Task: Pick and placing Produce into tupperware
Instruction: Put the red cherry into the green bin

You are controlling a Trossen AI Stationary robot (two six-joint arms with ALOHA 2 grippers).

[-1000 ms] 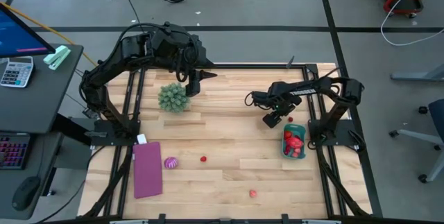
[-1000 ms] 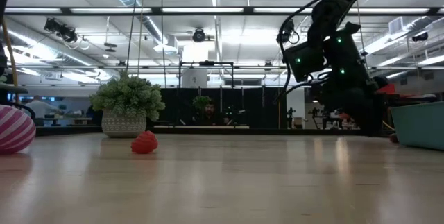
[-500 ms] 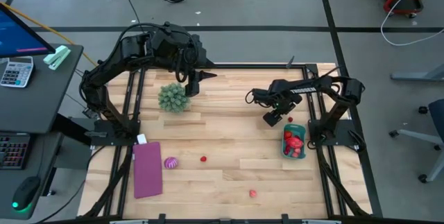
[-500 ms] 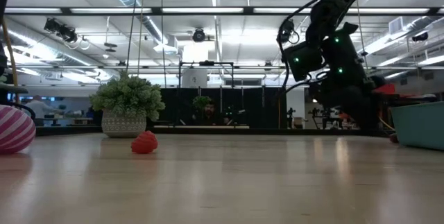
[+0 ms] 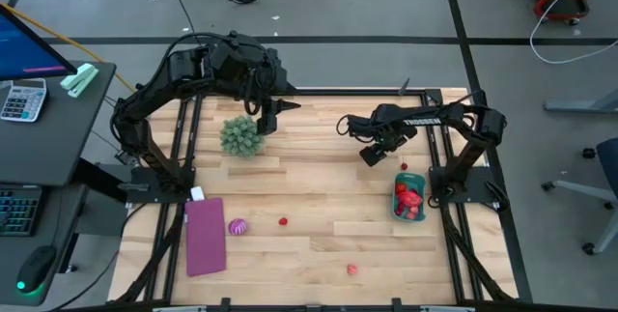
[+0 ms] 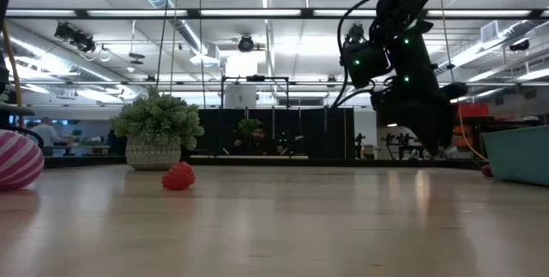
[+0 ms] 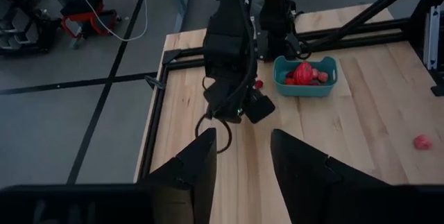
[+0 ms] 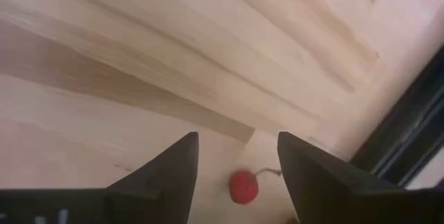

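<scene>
The teal tub [image 5: 408, 200] sits near the table's right edge and holds several red pieces; it also shows in the left wrist view [image 7: 305, 75]. One small red piece [image 5: 404, 166] lies just beyond the tub's far end. My right gripper [image 5: 373, 156] hovers open to the left of that piece, above the wood. Between its fingers the right wrist view shows the piece [image 8: 243, 186] lying on the table. A magenta striped ball [image 5: 238, 226], a red piece [image 5: 283, 221] and a pink piece [image 5: 352, 269] rest on the near half. My left gripper [image 5: 266, 122] waits open beside the green plant ball [image 5: 239, 135].
A purple mat [image 5: 205, 236] lies at the near left, next to the striped ball. Black frame rails run along the table's edges, close to the right of the tub. Bare wood spreads across the middle of the table. A desk with a calculator stands off the table's left side.
My right gripper has risen and drawn back toward the table's far edge and a little to the left, away from the tub. Its fingers stay apart. The fruit pieces and the tub lie where they were.
</scene>
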